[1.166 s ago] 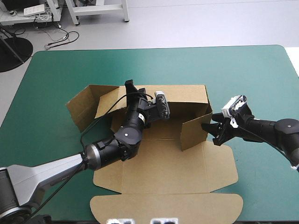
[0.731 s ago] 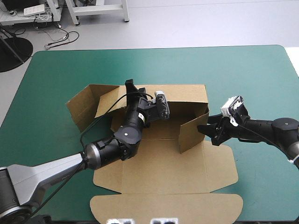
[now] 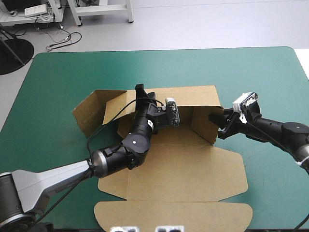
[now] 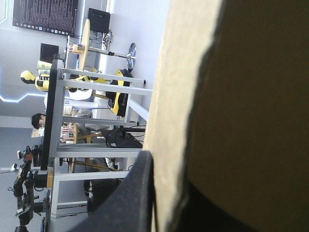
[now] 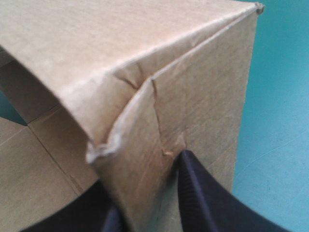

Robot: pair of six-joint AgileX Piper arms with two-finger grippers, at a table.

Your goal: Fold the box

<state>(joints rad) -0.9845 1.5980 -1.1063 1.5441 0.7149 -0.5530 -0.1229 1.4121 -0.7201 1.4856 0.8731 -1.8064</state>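
Bright, even light from above; soft shadows inside the box point(image 3: 169, 164) walls. Left wrist view: box dark, backlit

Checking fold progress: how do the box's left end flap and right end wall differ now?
The left flap splays outward; the right wall is folded forward, about square to the back wall. No gripper touches the left flap; the right gripper is closing its jaws on the right wall. Both are brown board at the back wall's ends.
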